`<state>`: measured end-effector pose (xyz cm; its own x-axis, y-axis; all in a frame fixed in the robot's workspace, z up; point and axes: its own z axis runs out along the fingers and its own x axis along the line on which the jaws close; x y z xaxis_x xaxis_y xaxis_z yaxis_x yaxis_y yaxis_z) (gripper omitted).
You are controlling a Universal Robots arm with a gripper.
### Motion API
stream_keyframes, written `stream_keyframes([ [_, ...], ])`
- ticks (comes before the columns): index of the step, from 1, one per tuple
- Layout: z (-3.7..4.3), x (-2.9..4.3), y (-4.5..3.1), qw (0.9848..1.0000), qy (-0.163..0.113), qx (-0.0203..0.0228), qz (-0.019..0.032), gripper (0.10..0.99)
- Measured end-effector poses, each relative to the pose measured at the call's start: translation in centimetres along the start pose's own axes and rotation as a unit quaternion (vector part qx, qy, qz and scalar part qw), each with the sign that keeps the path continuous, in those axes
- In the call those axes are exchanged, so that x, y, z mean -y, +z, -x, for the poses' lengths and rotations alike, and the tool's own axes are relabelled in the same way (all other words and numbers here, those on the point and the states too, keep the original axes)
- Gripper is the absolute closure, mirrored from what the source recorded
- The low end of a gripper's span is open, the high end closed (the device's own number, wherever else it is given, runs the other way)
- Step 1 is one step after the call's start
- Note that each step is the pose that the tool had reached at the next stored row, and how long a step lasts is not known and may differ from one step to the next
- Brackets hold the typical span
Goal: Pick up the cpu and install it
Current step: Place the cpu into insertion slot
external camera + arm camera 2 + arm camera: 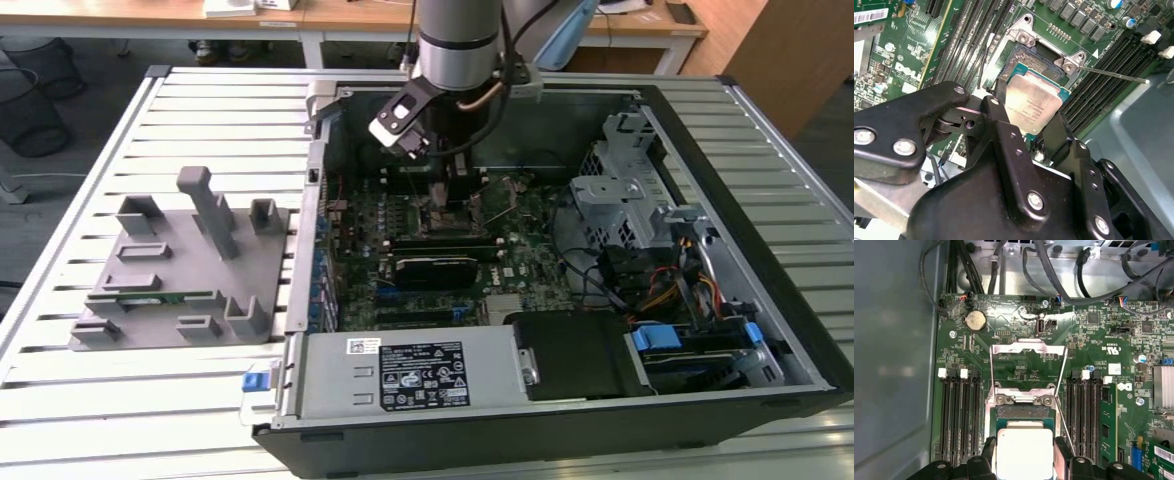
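The cpu (pixel 1035 101) is a small square chip with a silvery metal top, and it also shows in the first wrist view (pixel 1024 455). My gripper (pixel 1029 107) is shut on it, one black finger (pixel 999 107) against each of two opposite edges. The chip hangs just over the open motherboard socket (pixel 1021 57), overlapping it but shifted toward me, so part of the socket (pixel 1024 412) shows beyond the chip. The socket's metal load frame (pixel 1026 347) is flipped up and open. In the exterior view my gripper (pixel 447 190) reaches down into the open computer case (pixel 747 330).
A thin metal socket lever (pixel 1114 74) sticks out sideways. Memory slots (pixel 959 415) flank the socket, with a green memory stick (pixel 1106 415) in one. Cables (pixel 1054 275) cross beyond the board. A grey holder fixture (pixel 180 270) stands on the slatted table at the exterior view's left.
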<state>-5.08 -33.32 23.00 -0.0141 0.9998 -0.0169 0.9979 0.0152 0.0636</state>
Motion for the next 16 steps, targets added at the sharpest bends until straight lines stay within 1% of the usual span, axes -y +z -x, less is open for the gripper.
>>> stream_keyframes([
  [16,-0.02,0.08,1.43,1.0,0.001,0.0,0.0,0.549],
])
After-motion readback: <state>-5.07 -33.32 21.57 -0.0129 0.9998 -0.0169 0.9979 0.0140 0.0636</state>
